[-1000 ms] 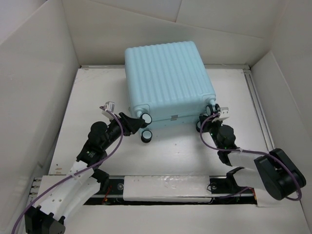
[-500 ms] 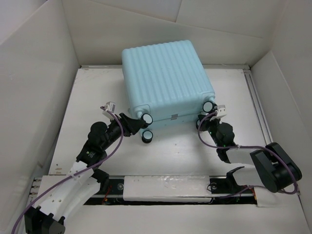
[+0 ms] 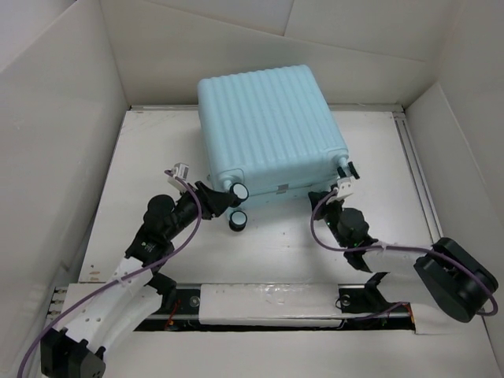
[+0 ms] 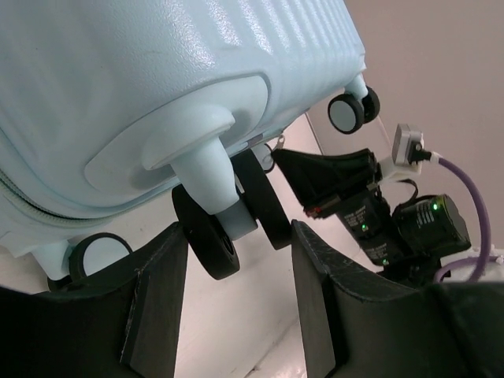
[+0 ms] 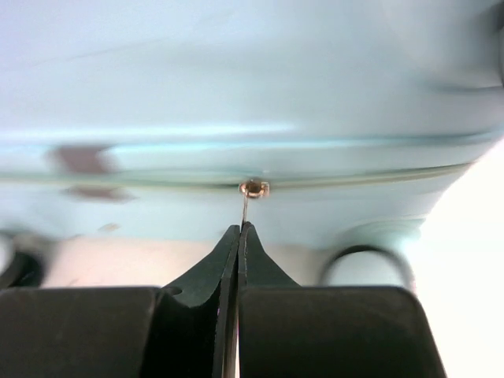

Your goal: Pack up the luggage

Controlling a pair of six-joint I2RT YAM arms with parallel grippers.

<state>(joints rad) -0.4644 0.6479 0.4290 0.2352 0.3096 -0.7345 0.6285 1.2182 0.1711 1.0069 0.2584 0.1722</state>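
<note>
The luggage point(image 3: 272, 126) is a pale aqua ribbed hard-shell suitcase, lying closed at the back middle of the table. My left gripper point(image 3: 227, 197) is at its near-left corner. In the left wrist view its fingertips point(image 4: 179, 236) touch both sides of a black double caster wheel point(image 4: 211, 244). My right gripper point(image 3: 319, 197) is at the near side of the case. Its jaws are pressed together on the thin metal zipper pull point(image 5: 246, 206), which hangs from the slider point(image 5: 253, 188) on the zip line. The luggage's inside is hidden.
White walls box in the table on the left, back and right. A metal rail point(image 3: 413, 173) runs along the right side. The arm bases and their mounting bar point(image 3: 268, 303) lie along the near edge. Purple cables point(image 3: 169, 252) trail from both wrists.
My right gripper has slid left along the near side of the luggage and shut on the zipper pull. The case has swung a little to the left. The left gripper has barely moved.
</note>
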